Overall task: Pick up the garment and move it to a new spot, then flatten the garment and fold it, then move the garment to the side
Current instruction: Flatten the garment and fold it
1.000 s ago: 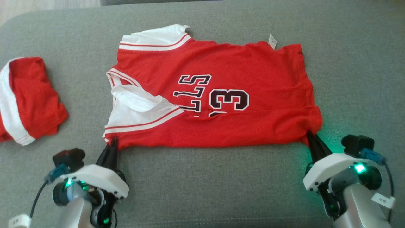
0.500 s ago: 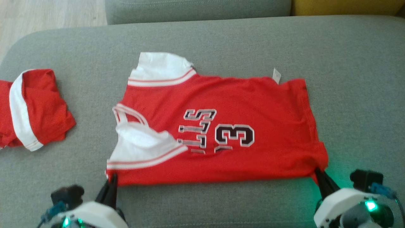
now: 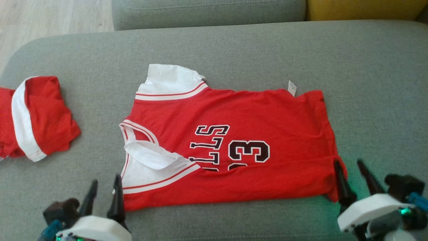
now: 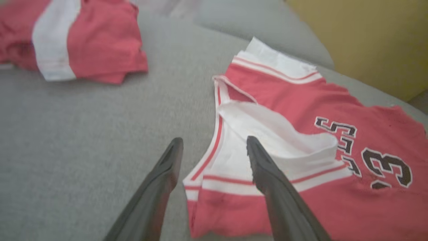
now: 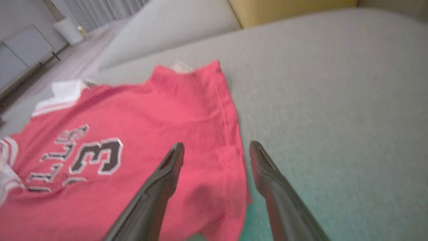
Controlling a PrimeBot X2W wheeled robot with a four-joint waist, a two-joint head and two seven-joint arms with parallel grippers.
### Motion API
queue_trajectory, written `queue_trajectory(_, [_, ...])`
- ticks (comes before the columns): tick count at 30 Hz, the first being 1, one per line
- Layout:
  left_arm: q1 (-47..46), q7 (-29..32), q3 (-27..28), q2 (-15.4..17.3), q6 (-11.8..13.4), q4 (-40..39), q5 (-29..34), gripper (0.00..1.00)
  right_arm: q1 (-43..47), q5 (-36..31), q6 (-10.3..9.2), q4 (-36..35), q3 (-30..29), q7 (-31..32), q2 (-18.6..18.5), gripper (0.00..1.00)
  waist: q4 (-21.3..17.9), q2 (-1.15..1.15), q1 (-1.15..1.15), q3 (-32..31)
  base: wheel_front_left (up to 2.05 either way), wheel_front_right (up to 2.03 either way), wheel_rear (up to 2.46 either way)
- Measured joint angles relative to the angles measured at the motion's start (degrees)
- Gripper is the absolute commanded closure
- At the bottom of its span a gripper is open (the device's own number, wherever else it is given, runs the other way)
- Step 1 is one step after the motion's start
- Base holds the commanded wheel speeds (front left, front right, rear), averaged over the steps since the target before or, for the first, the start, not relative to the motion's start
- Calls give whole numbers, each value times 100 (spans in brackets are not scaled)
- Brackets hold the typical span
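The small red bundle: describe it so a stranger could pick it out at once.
Start at the grey cushion, holding two red garments. The small red bundle lies crumpled at its left edge, apart from the spread-out jersey. Unlike the jersey, it bears one broad white band and no lettering.

Domestic living room. We identify it by the grey upholstered sofa seat (image 3: 234, 47), the second grey cushion (image 3: 207, 13) and yellow upholstery (image 3: 361, 8) along its far edge, the pale wooden floor (image 3: 53, 16) at far left, and what appear to be curtains (image 5: 100, 6) beyond.
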Motion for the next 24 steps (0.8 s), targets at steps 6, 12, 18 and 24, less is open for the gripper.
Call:
queue_trajectory(6, [-194, -448, -13, 78, 178, -624, 466, 0, -102, -279, 0, -992, 219, -441, -24, 0, -31, 0, 0, -56, 0, 0, 0])
queue_trajectory(12, [-301, -467, -79, 141, 249, -906, 682, 0, -118, -352, 0, -1260, 298, -334, -26, 0, -20, 0, 0, -66, 0, 0, 0])
queue_trajectory(18, [-344, -365, -231, 145, 255, -909, 689, 0, -108, -352, 0, -1315, 333, -279, -22, 0, -4, 0, 0, 22, 0, 0, 0])
queue_trajectory(24, [-1111, -263, -456, 171, -110, -479, 684, 0, -176, -342, 0, -1388, 324, -254, -5, 0, 15, 0, 0, 347, 0, 0, 0])
